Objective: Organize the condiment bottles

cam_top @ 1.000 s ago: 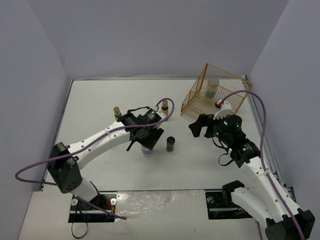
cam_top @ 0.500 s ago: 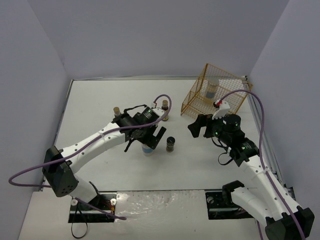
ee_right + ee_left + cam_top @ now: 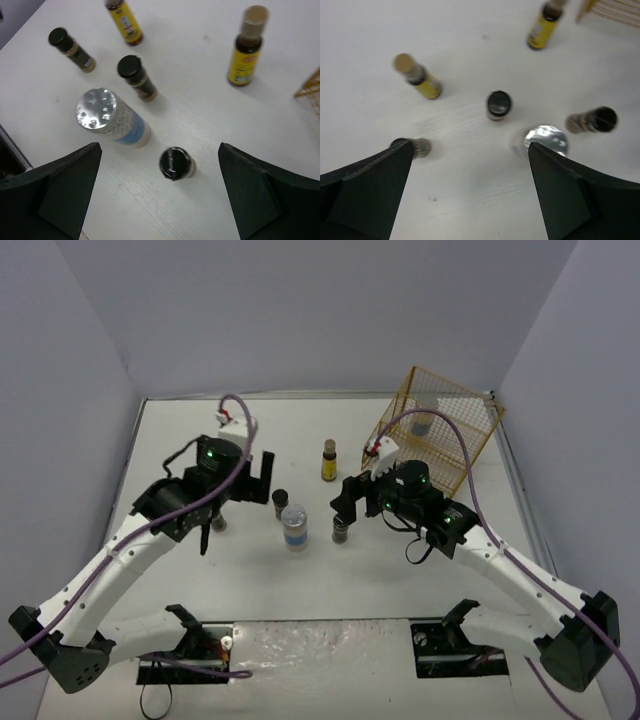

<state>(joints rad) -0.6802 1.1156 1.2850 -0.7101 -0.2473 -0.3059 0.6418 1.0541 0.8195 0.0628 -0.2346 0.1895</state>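
The right gripper [image 3: 160,148] hangs with its jaws spread wide and nothing between them. A short black-capped bottle [image 3: 175,162] stands upright just below the gap, touching neither finger. Ahead of this gripper, toward the left of its wrist view, stands the silver-lidded jar [image 3: 111,120], with a second black-capped bottle [image 3: 135,75] just beyond it. The left gripper [image 3: 469,146] is likewise spread and empty. A third black-capped bottle [image 3: 416,146] sits just beside the finger on the left of its view, and the silver-lidded jar is close to the other finger. A yellow-labelled bottle [image 3: 541,29] is far ahead, and a second yellow-labelled bottle [image 3: 420,79] is nearer. Another pale jar [image 3: 423,421] stands inside the gold wire rack [image 3: 470,440], well apart from both grippers.
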